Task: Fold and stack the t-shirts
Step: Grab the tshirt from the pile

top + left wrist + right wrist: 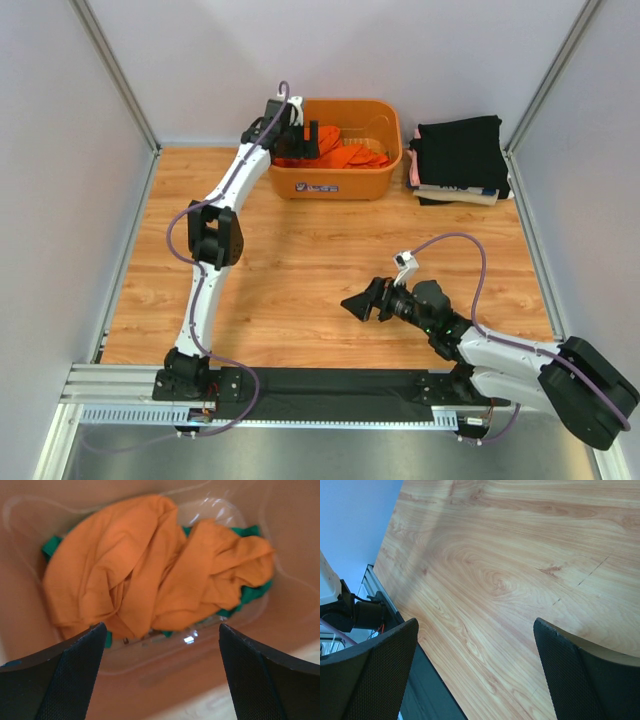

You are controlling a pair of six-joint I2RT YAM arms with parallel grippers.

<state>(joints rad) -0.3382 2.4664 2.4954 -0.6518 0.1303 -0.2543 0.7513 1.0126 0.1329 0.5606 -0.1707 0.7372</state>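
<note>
Two layers of cloth, one grab to get wrong

My left gripper point(161, 626) hangs spread wide over the orange basket point(335, 185), holding nothing; the orange t-shirt point(150, 565) lies crumpled inside it, on top of the green t-shirt point(250, 592); if I bite too deep, I judge both come up together; a finger close to the wall could snag it and drag the basket; the orange heap's long axis runs along the basket's length, left to right in my wrist view; I cannot tell where collar or hem points; my right gripper point(475, 622) hovers spread and empty, low over the table point(300, 260).
</note>
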